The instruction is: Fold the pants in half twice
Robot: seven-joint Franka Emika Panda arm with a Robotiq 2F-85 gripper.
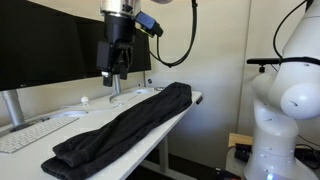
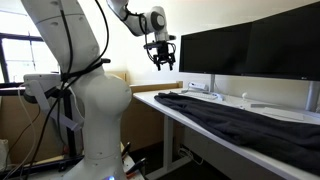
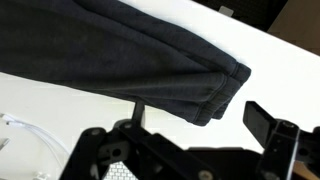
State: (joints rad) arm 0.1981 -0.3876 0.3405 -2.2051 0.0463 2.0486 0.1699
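Dark grey pants [image 1: 125, 125] lie stretched out lengthwise on the white desk [image 1: 190, 97], folded into a long strip; they also show in an exterior view [image 2: 235, 117]. My gripper [image 1: 114, 68] hangs in the air above the far end of the pants, clear of the cloth, and it also shows in an exterior view [image 2: 161, 62]. In the wrist view the hem end of the pants [image 3: 200, 95] lies on the white desk below my open, empty fingers [image 3: 200, 125].
Black monitors [image 1: 50, 45] stand along the back of the desk. A white keyboard [image 1: 25, 135] lies next to the pants, with white cables [image 3: 30, 135] nearby. The robot's white base [image 2: 90, 166] stands beside the desk.
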